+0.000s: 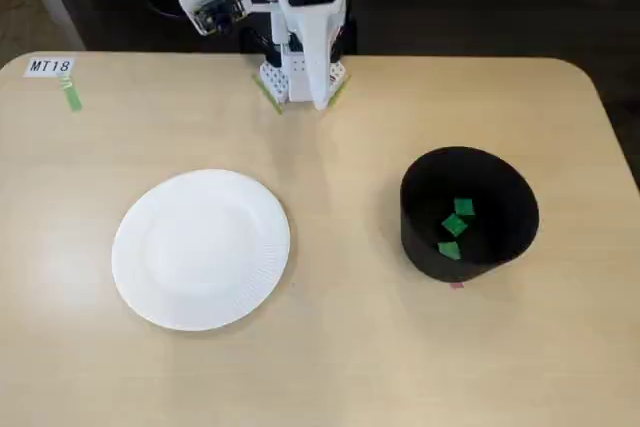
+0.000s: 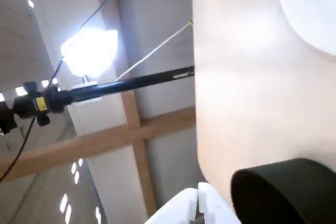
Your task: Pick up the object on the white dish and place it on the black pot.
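Observation:
The white dish (image 1: 200, 249) lies at the table's left in the fixed view, with nothing on it. The black pot (image 1: 468, 214) stands at the right and holds three small green cubes (image 1: 455, 226). My gripper (image 1: 320, 95) is folded back at the arm's base by the far edge, tip pointing forward, far from both. In the wrist view, which lies on its side, its white fingers (image 2: 184, 208) meet at the bottom edge, shut and empty, beside the pot (image 2: 289, 192). The dish's rim (image 2: 315, 9) shows at the top right.
A label reading MT18 (image 1: 50, 66) and a green tape strip (image 1: 72, 98) sit at the far left corner. A small pink mark (image 1: 456, 285) lies in front of the pot. The wrist view shows a black boom (image 2: 115, 87) and a lamp (image 2: 89, 51) beyond the table edge.

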Available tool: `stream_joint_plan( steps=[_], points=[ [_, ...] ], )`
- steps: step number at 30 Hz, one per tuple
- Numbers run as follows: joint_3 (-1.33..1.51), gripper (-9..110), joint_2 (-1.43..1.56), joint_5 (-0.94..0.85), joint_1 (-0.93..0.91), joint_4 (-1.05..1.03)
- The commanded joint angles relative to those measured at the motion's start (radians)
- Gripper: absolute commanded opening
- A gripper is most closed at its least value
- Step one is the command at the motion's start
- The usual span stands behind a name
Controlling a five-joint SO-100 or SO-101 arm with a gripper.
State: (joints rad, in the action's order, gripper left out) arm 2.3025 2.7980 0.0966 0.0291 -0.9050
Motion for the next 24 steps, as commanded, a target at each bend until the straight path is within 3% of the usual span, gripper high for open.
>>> stream_joint_plan(
  steps=[1,9,24],
  points=[
    [0.176,0,0.124,-0.02,-0.006,0.015],
    [0.532,0,0.52,-0.077,-0.025,-0.097],
    [0.726,0,0.531,-0.176,-0.041,-0.115]
  ],
)
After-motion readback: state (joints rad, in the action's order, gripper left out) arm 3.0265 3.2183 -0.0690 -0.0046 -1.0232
